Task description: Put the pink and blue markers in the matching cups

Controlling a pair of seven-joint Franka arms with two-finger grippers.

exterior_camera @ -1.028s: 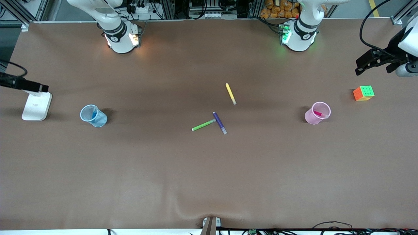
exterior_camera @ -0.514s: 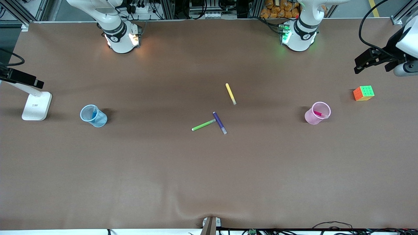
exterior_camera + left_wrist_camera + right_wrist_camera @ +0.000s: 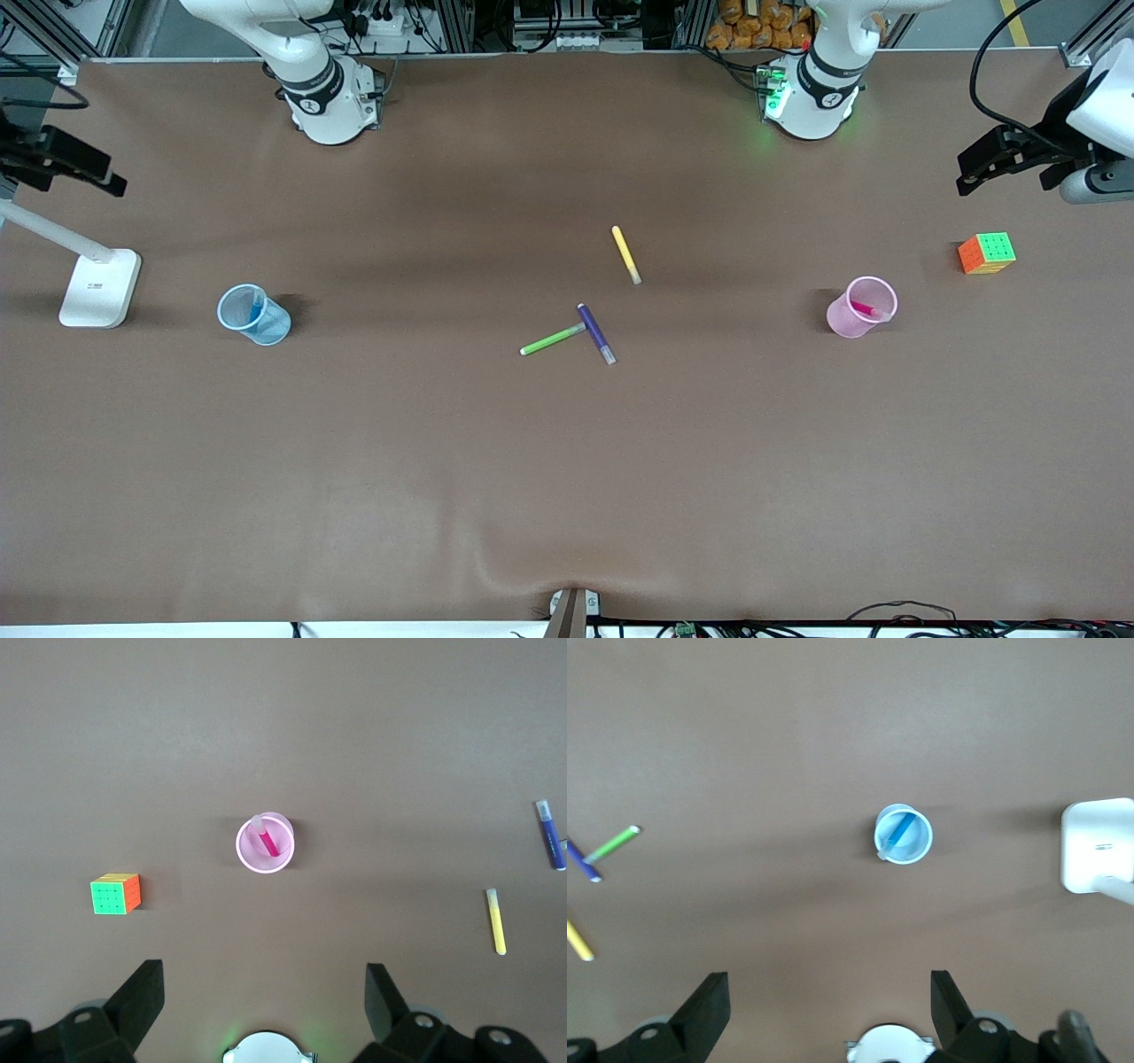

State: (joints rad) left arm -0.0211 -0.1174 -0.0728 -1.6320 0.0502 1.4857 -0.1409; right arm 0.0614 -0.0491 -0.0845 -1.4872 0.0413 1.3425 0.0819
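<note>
Pink marker (image 3: 870,310) is standing in pink cup (image 3: 855,317), frame right; blue marker (image 3: 257,310) in blue cup (image 3: 254,315), frame left. Left gripper (image 3: 982,166), upper right, and right gripper (image 3: 84,168), upper left, are hanging wide, empty. Judged complete; any retreat should be clearing both cups.

Lower half of the table (image 3: 567,496) is lying open. Mid-frame: yellow pen (image 3: 625,254), green pen (image 3: 553,339), purple pen (image 3: 596,333) are cluttering. Cube (image 3: 986,252) sitting right edge, lamp base (image 3: 99,287) left edge.

Brown table (image 3: 567,487), white lamp base (image 3: 99,288)
</note>
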